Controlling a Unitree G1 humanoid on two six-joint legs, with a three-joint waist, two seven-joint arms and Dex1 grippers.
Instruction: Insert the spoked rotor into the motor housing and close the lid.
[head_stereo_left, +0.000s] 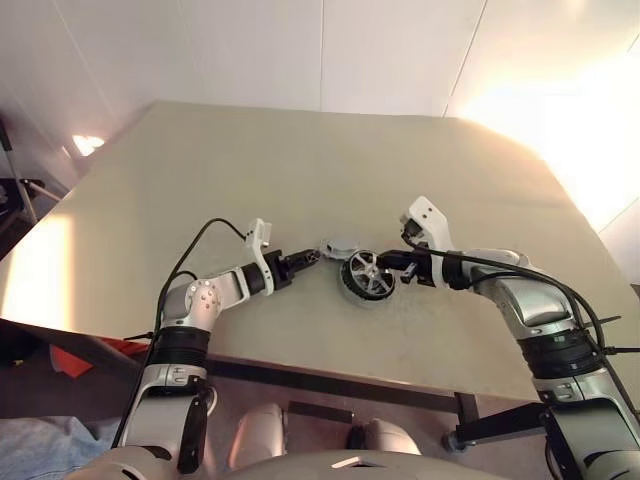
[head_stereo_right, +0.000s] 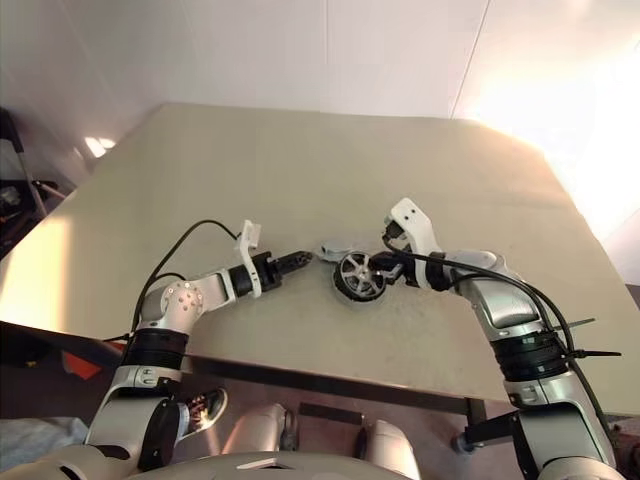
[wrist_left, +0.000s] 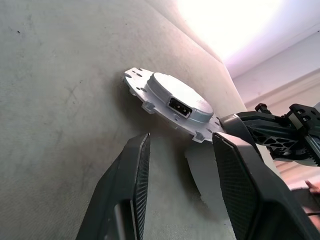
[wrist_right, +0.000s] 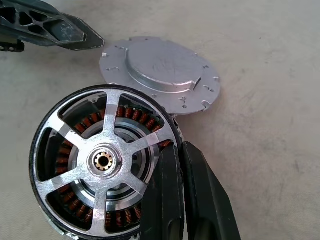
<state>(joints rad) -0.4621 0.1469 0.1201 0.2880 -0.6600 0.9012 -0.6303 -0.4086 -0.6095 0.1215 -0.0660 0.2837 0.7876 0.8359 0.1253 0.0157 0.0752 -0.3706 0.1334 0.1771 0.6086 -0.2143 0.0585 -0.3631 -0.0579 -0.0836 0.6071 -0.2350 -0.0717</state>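
Observation:
The spoked rotor (wrist_right: 102, 160), dark-rimmed with silvery spokes, is held just above the motor housing (head_stereo_left: 360, 297). Its coppery windings (wrist_right: 131, 116) show between the spokes. Rotor and housing are mid-table (head_stereo_left: 367, 272). My right gripper (wrist_right: 179, 147) is closed on the rotor's rim on the right, holding it between its two fingers. The pale grey lid (wrist_right: 160, 70) lies flat on the table just behind the housing (head_stereo_left: 340, 245). To the left of the lid my left gripper (wrist_left: 181, 145) is open and empty, pointing at it.
The beige table (head_stereo_left: 300, 160) stretches wide behind and to both sides of the parts. Its front edge runs close below the arms. Strong glare falls on the far right corner. Dark gear stands on the floor at the left.

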